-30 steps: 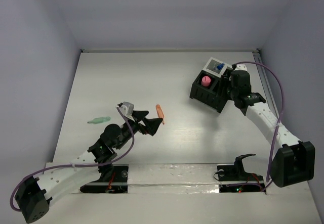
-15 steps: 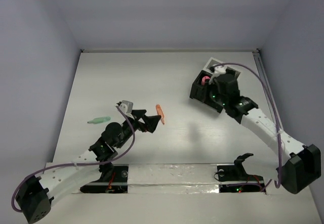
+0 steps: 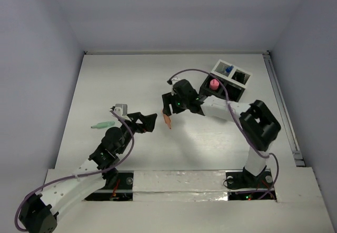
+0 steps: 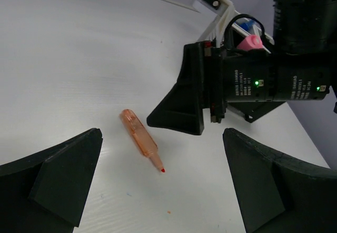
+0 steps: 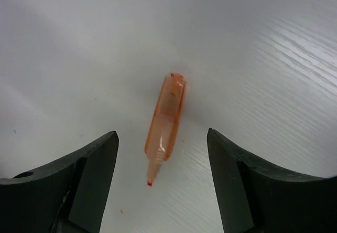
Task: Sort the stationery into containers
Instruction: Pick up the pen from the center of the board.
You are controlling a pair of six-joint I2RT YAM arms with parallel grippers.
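An orange marker [image 3: 167, 120] lies on the table, tip toward the arms. My right gripper [image 3: 168, 110] hangs just above it, open, with the marker [image 5: 166, 121] lying between its fingers [image 5: 79, 185] and untouched. My left gripper [image 3: 148, 121] is open a little to the marker's left, and the marker [image 4: 139, 138] sits ahead of its spread fingers [image 4: 58, 180]. A green marker [image 3: 102, 124] lies further left. The black box [image 3: 205, 88] holds a pink round-topped piece [image 3: 214, 84]. The white box [image 3: 220, 64] behind it holds a blue-capped bottle [image 3: 227, 70].
The right arm [image 3: 231, 109] stretches across the front of the containers and hides much of the black box. In the left wrist view the right gripper's black finger [image 4: 181, 104] stands just beyond the orange marker. Walls close the table at the back and sides.
The right arm swung left from the containers to just above the orange marker, and its jaws stayed open, widening a little. The left gripper drew back slightly to the left, still open.
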